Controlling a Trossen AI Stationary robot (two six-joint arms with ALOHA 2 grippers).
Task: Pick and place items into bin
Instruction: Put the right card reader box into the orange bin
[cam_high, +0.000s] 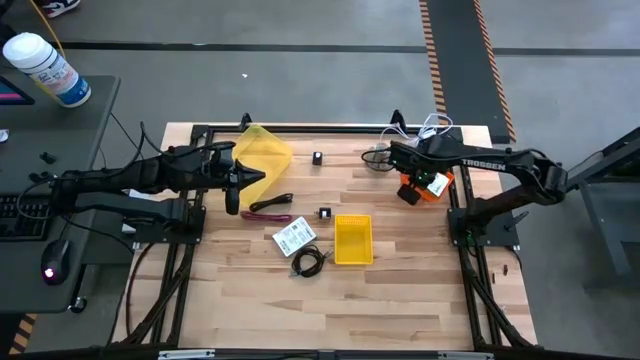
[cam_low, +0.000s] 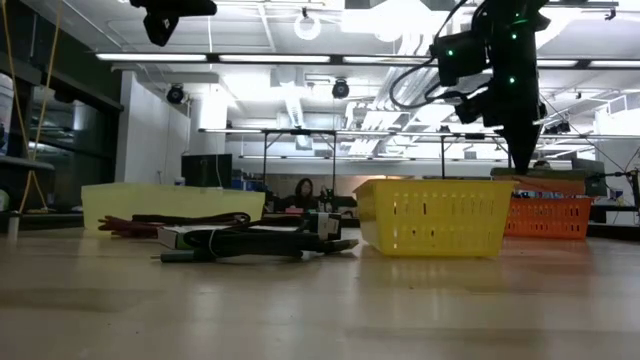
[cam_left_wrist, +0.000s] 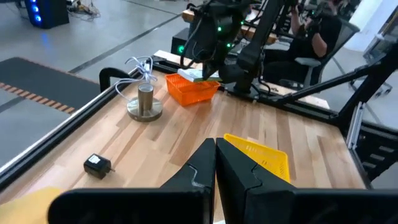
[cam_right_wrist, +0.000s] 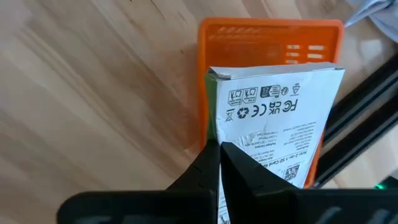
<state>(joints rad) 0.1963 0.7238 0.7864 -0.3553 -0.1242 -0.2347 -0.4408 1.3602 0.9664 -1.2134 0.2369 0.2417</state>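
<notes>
My right gripper (cam_right_wrist: 219, 152) is shut on a white printed packet (cam_right_wrist: 273, 118) right over the orange bin (cam_high: 418, 189) at the table's far right. My left gripper (cam_left_wrist: 216, 158) hangs shut and empty above the table's left part (cam_high: 260, 178). On the table lie a second white packet (cam_high: 293, 237), a coiled black cable (cam_high: 308, 263), a red cable or strap (cam_high: 268, 212) and two small black blocks (cam_high: 318, 157) (cam_high: 325, 213). My right gripper has the packet at its long edge (cam_right_wrist: 211, 134), near one corner, with the fingers coming from above and pointing down. The shut fingers hide the place of contact. The packet lies nearly flat over the orange bin (cam_right_wrist: 270, 34); whether it rests on the rim I cannot tell.
A yellow basket (cam_high: 353, 240) stands mid-table beside the packet and cable. A yellow tray (cam_high: 264, 150) sits at the far left. A grey metal post with white cable (cam_left_wrist: 145, 102) stands near the far edge beside the orange bin. The near half of the table is bare wood.
</notes>
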